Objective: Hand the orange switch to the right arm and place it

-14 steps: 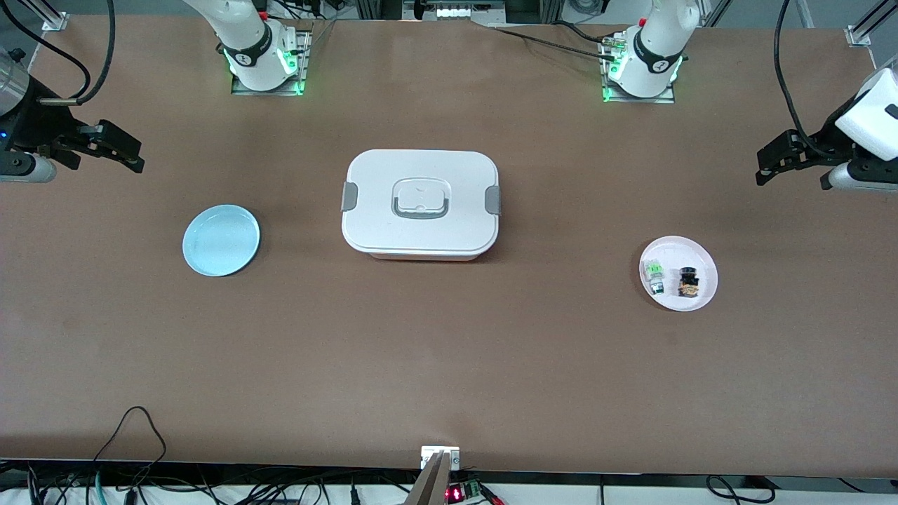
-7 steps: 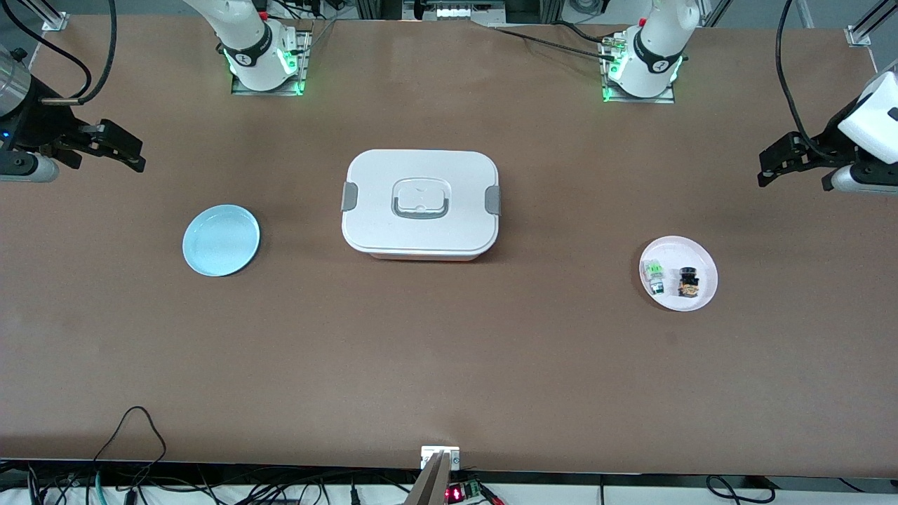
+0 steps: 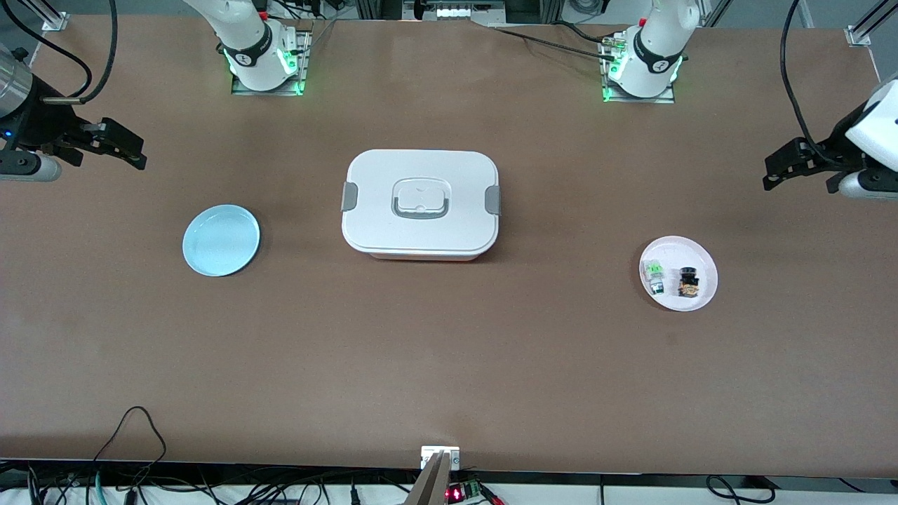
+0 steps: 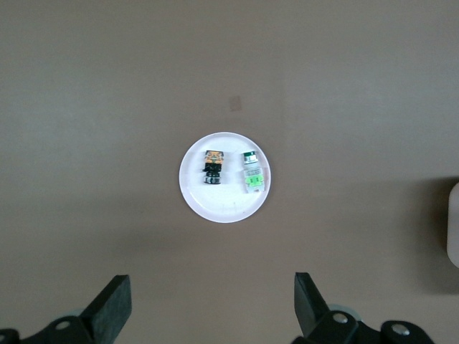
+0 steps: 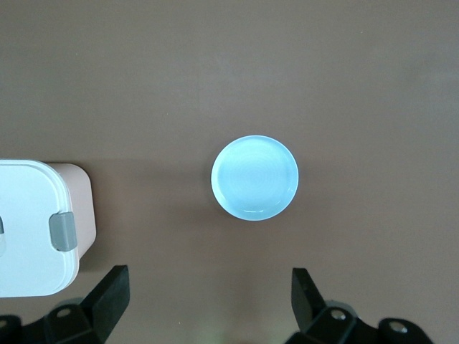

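**Pick not begun: both end effectors open and empty**

The left end effector (image 3: pixel 775 168) hangs over bare desk (image 3: pixel 449 365) at its arm's end, jaws wide, holding nothing. The orange switch (image 3: pixel 689 282) lies apart from it on a white plate (image 3: pixel 705 263), just beside a green switch (image 3: pixel 654 273). The right end effector (image 3: pixel 130 151), also open and empty, waits above its end, a blue plate (image 3: pixel 221 240) near it. Next, I judge, the left must descend over the white plate and close on the orange switch alone.
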Available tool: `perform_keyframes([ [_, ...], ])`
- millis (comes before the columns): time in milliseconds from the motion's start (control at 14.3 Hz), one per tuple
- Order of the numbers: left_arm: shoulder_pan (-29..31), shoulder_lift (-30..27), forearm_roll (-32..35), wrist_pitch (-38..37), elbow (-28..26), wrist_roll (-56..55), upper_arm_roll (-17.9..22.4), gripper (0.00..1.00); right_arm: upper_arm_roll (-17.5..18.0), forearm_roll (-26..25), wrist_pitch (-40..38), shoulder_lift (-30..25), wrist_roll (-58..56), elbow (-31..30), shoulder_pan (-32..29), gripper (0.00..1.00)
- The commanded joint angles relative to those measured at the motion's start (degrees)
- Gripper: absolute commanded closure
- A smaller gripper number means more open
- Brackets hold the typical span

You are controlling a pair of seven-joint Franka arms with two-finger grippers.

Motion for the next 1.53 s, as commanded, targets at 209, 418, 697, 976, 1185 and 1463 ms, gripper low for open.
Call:
perform_keyframes([
  [209, 0.8, -0.34, -1.49, 1.53, -2.04, 0.12, -1.88, 0.0, 0.11, -0.05, -1.17, -0.86, -0.72, -0.48, -0.11, 0.0],
  [418, 0.72, 0.27, -1.49, 1.18, -3.43, 0.04, -1.88, 0.0, 0.11, 0.04, -0.82, -0.86, -0.72, -0.48, -0.11, 0.0],
  [697, 0.27, 0.62, -1.57, 1.26, -7.91, 0.82, -2.06, 0.0, 0.2, -0.05, -0.82, -0.68, -0.72, -0.48, -0.11, 0.0],
  [976, 1.41, 1.32, -1.66, 11.5, -16.94, 16.18, -1.97, 0.0, 0.2, 0.04, -0.73, -0.77, -0.72, -0.57, -0.11, 0.0],
  [1185, 3.26, 3.07, -2.27, 18.03, -21.02, 26.02, -1.97, 0.0, 0.2, 0.13, -0.73, -0.77, -0.64, -0.57, -0.11, 0.0],
  [1463, 6.07, 9.49, -5.44, 23.13, -21.63, 44.56, -1.97, 0.0, 0.2, 0.13, -0.73, -0.86, -0.72, -0.57, -0.11, 0.0],
])
